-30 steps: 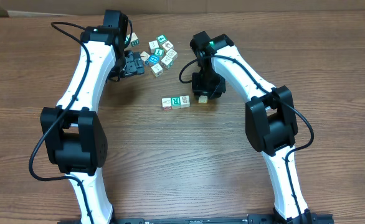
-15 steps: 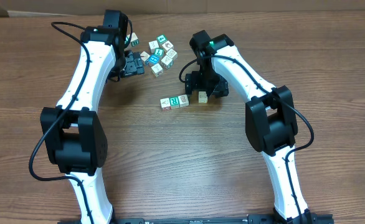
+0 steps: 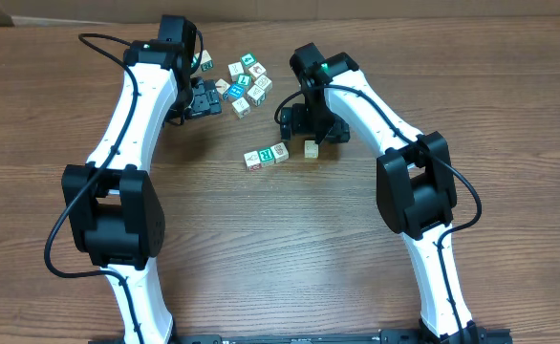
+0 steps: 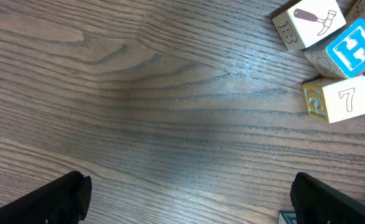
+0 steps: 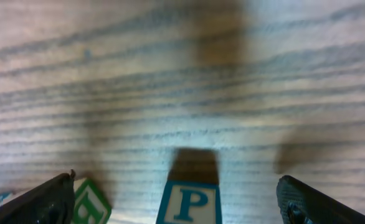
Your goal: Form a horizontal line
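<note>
Three cubes touch in a slightly tilted row: a red-marked cube [image 3: 254, 160], a green "R" cube [image 3: 279, 152] and a pale cube. A pale tan cube [image 3: 311, 149] stands a small gap to their right. In the right wrist view its side shows a teal "P" [image 5: 189, 203], and the green "R" cube [image 5: 90, 203] is at the left. My right gripper [image 3: 309, 137] is open just behind the tan cube, a finger on either side without touching it. My left gripper [image 3: 206, 98] is open over bare wood, left of the loose pile.
Several loose alphabet cubes [image 3: 247, 81] lie in a cluster at the back centre. The left wrist view shows a hammer cube [image 4: 307, 22], a blue "H" cube [image 4: 355, 50] and a "7" cube [image 4: 338, 99] at its upper right.
My right gripper has opened, let go of the tan cube and drawn back a little. The green "R" cube has shifted slightly, tilting the row. The left arm has not moved.
</note>
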